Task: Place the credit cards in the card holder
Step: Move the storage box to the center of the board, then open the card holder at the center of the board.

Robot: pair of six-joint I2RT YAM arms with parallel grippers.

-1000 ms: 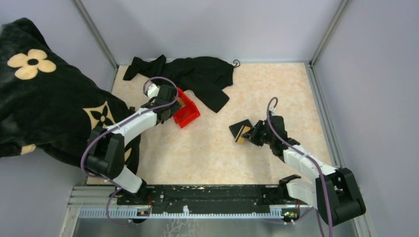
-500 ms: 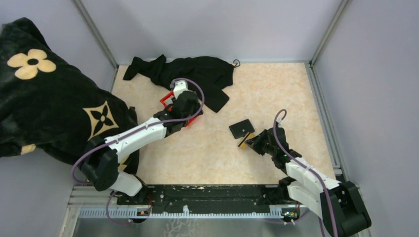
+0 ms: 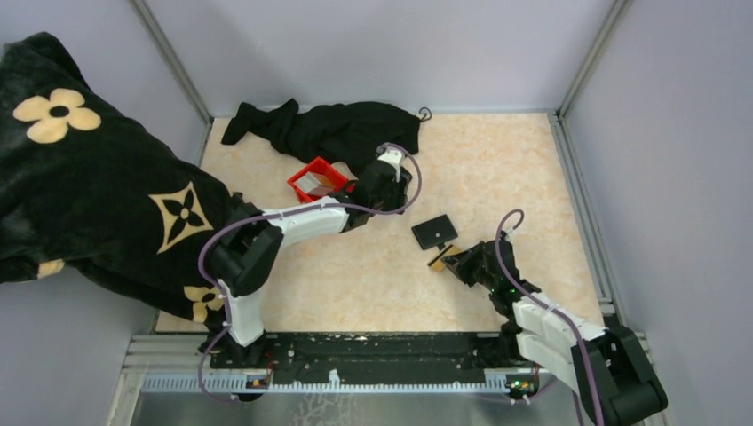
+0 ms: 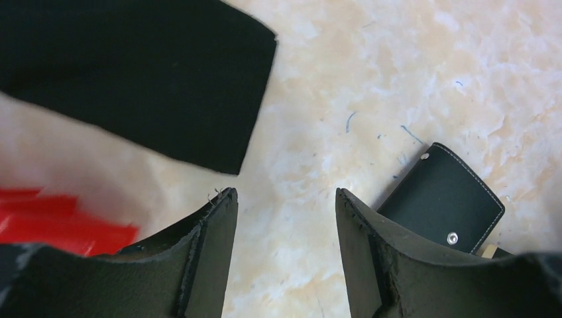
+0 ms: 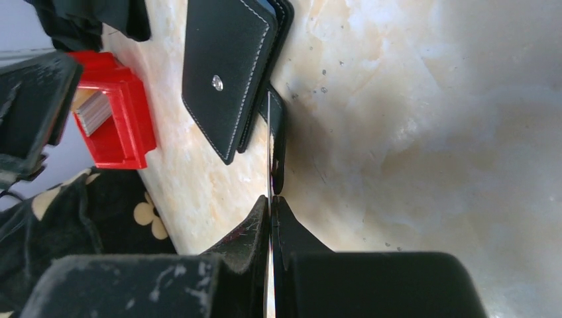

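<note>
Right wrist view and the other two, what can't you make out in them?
The credit card in the right gripper: right wrist view shows only its thin edge; face hidden.
The credit cards in the red bin: too small from the top to count.
Left wrist view: red bin blurred, cut off by the left gripper.
The card holder: its inside shows in no view.

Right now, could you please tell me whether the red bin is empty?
Not empty: pale cards show inside the red bin in the overhead and right wrist views.
</note>
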